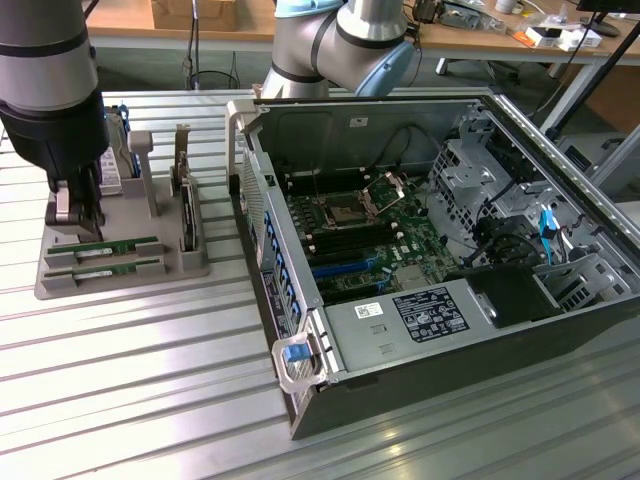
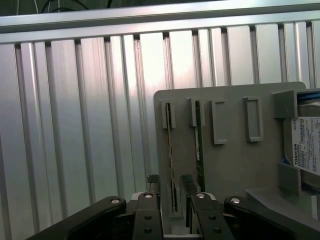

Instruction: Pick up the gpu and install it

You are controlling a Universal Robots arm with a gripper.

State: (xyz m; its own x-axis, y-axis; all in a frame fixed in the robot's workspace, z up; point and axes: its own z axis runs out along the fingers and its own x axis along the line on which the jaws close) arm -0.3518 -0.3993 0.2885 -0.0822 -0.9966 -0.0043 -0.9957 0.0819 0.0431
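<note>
Two long, thin green sticks stand on edge in slots of a grey holder (image 1: 190,265) at the exterior view's left. The gpu (image 1: 115,267) is the front one, and a second like stick (image 1: 118,245) lies just behind it. My gripper (image 1: 80,222) hangs over their left ends. In the wrist view my gripper (image 2: 170,179) is open, one dark fingertip (image 2: 153,179) on each side of the gpu (image 2: 172,150), not touching it. The second stick (image 2: 199,135) runs alongside, outside the fingers.
The holder (image 2: 235,165) also carries a silver hard drive with a white label (image 2: 306,145) and a dark card standing on edge (image 1: 186,215). An open computer case (image 1: 300,400) with its green motherboard (image 1: 350,225) lies on the ribbed metal table (image 1: 130,400).
</note>
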